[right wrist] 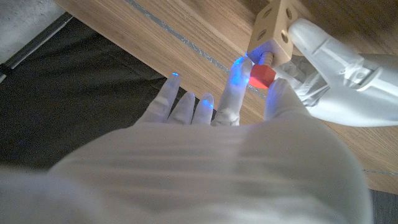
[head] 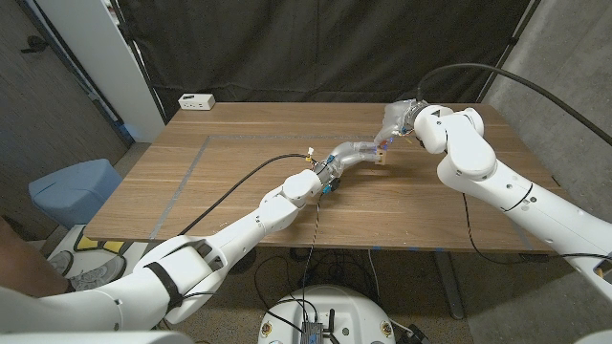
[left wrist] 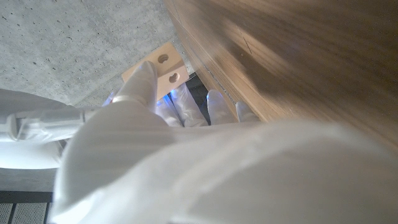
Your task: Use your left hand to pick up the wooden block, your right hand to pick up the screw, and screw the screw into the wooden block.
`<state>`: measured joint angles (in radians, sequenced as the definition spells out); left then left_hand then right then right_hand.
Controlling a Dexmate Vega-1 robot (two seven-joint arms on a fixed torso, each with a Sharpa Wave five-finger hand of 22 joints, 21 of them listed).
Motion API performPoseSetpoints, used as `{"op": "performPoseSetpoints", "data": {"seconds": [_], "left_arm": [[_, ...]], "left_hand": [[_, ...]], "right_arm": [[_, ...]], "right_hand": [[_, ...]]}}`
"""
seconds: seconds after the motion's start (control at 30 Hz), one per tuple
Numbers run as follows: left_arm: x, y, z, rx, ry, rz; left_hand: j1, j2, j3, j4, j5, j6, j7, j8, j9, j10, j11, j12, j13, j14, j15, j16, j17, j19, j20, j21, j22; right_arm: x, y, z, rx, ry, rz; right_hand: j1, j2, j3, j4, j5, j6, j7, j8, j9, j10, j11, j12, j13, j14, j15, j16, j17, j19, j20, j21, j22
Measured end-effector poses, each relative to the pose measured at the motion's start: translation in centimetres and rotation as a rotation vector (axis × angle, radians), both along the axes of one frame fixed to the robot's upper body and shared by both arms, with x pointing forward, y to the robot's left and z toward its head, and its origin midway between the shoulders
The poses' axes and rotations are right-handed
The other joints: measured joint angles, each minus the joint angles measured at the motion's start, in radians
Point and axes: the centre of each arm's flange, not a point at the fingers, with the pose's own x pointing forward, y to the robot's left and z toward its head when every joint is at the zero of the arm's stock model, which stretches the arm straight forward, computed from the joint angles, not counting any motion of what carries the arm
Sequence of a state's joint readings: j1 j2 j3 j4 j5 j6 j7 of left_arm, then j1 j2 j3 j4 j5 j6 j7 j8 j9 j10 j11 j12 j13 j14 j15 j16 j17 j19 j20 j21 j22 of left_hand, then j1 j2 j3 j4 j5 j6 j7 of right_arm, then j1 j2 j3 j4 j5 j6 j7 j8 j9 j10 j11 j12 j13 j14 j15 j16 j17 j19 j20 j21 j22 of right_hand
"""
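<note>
The light wooden block [head: 381,154] with round holes is held just above the table in my left hand [head: 354,153]. In the left wrist view its fingers [left wrist: 140,84] wrap the block [left wrist: 165,67]. My right hand [head: 396,120] comes up to the block from the far side. In the right wrist view, the right hand [right wrist: 236,155] pinches the red head of the screw [right wrist: 262,76] between thumb and a finger. The screw's threaded shaft enters the end of the block [right wrist: 277,22]. My left hand [right wrist: 336,68] grips the block from the other side.
The wooden table [head: 239,191] carries grey tape lines [head: 191,164] on its left half. A white power strip [head: 196,100] lies at the far left corner. A black cable [head: 244,177] runs over the table to my left wrist. A blue bin [head: 72,186] stands left of the table.
</note>
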<state>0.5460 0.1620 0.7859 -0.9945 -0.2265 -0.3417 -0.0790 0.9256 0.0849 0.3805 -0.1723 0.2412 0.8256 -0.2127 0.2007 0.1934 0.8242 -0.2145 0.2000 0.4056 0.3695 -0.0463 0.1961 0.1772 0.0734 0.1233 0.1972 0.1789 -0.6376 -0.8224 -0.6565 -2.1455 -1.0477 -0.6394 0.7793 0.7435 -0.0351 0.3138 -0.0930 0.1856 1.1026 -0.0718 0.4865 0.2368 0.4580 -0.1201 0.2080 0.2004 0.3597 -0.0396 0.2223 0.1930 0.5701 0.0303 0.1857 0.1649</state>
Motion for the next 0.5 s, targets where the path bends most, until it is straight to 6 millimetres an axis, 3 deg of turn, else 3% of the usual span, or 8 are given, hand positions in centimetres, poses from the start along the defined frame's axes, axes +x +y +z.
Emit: {"op": "performPoseSetpoints", "data": {"seconds": [0.5], "left_arm": [[0.23,0.04,-0.09,0.0,0.006,0.004]], "left_hand": [[0.0,0.0,0.004,-0.004,0.0,0.0,0.0,0.0,-0.001,-0.005,0.002,-0.001,0.001,0.0,0.0,0.0,0.0,0.0,0.0,0.0,0.0]], "right_arm": [[0.22,-0.05,-0.12,0.002,-0.015,-0.02]], "right_hand": [[-0.022,-0.002,-0.018,-0.001,0.011,0.052,0.002,0.021,-0.009,0.03,-0.008,0.0,-0.005,0.017,-0.003,0.004,-0.003,0.007,-0.007,0.0,0.0]]}}
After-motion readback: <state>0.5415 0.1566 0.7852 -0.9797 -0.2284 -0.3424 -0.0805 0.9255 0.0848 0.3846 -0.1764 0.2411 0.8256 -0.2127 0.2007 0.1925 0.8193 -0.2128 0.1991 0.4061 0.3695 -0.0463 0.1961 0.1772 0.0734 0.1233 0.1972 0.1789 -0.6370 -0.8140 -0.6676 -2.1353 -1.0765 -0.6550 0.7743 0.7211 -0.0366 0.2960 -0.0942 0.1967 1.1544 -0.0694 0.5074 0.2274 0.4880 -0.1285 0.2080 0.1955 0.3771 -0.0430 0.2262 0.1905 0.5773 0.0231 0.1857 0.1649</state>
